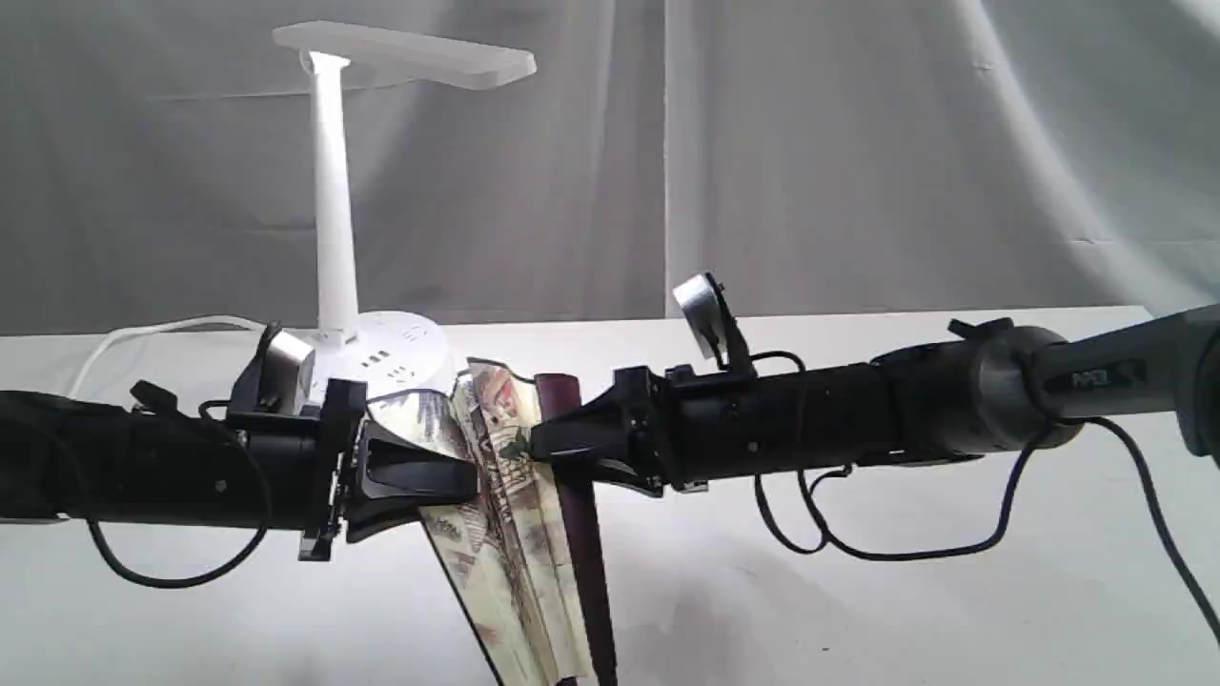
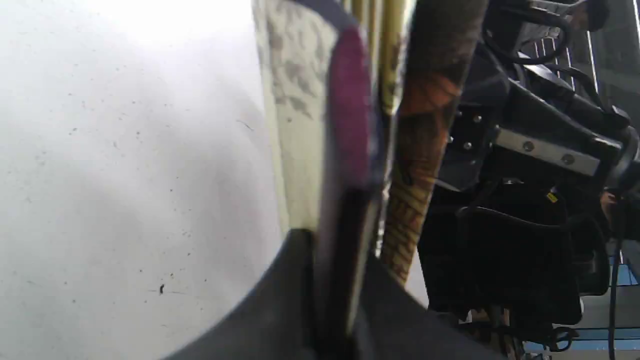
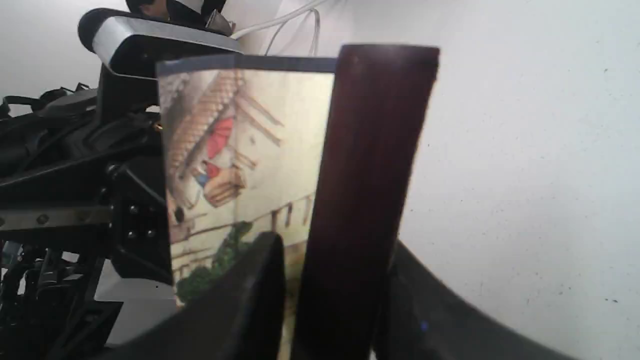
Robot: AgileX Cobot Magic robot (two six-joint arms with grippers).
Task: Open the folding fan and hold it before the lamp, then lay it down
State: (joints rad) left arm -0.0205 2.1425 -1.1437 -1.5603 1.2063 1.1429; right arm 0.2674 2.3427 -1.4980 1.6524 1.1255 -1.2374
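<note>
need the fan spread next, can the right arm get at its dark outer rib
Probably yes: the right gripper straddles the dark outer rib of the fan, with nothing between them.

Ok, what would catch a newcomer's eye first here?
The partly opened folding fan, held at centre between both arms: the left end effector clamps its left side, the right end effector its maroon right guard. Behind it, to the left, stands the white lamp.

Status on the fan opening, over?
Left gripper shut on one guard of the folding fan. Right gripper: fingers around the other guard, grip unconfirmed. Fan barely spread. Lamp upright behind it.
</note>
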